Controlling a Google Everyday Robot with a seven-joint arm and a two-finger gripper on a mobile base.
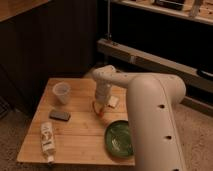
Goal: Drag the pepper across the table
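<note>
The pepper [101, 111] is a slim red-orange thing lying on the light plank table [80, 135], near its middle right. My gripper [99, 105] reaches down from the white arm [150, 110] right onto the pepper, covering most of it; only a small orange end shows below the fingers.
A pale square packet [113, 102] lies just right of the gripper. A green plate [120, 138] sits at the front right, a clear plastic cup [61, 92] at the back left, a dark flat object [59, 115] left of centre, and a bottle [47, 140] lies at the front left.
</note>
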